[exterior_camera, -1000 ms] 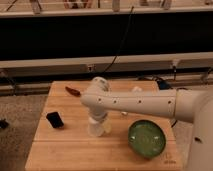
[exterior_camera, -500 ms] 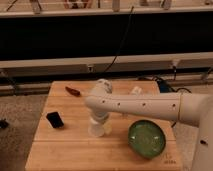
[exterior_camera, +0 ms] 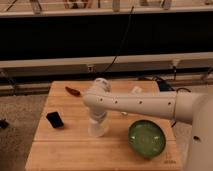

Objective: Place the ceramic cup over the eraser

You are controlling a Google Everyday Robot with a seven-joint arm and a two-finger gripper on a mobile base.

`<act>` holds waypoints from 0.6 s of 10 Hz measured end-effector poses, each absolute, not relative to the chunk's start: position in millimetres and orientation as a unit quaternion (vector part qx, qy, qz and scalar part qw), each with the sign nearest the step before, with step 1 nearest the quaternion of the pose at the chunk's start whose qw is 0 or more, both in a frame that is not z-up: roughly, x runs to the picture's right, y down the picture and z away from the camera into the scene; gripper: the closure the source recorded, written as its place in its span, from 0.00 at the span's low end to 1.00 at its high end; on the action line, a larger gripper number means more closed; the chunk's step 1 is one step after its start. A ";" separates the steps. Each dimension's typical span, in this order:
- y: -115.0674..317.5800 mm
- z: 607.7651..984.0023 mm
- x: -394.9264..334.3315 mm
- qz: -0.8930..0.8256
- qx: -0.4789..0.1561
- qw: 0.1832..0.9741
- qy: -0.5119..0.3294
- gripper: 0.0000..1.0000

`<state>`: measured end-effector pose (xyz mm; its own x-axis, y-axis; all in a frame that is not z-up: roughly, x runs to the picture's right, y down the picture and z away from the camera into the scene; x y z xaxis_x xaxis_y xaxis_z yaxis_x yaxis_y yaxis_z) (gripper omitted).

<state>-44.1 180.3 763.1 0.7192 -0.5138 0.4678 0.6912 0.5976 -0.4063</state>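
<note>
1. The gripper [exterior_camera: 98,123] points down with its jaws spread around the top of the cup [exterior_camera: 99,132]. Contact cannot be told.
2. The cup stands mid-table. The eraser [exterior_camera: 55,119] lies well apart, near the edge of the table [exterior_camera: 60,150].
3. The risk is that an off-centre pinch tips the tapered cup, or knocks it toward the bowl [exterior_camera: 146,138].

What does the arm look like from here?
The arm is a thick white tube with a rounded elbow and a row of small dark dots along its side. The gripper at its end, pale too, is down at the cup.
</note>
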 end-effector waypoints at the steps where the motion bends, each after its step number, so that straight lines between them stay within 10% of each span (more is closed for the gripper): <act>1: 181.2 764.6 -45.1 -0.343 -0.293 0.879 -0.156 0.26; 6: 183.5 771.0 -47.8 -0.341 -0.307 0.871 -0.174 0.77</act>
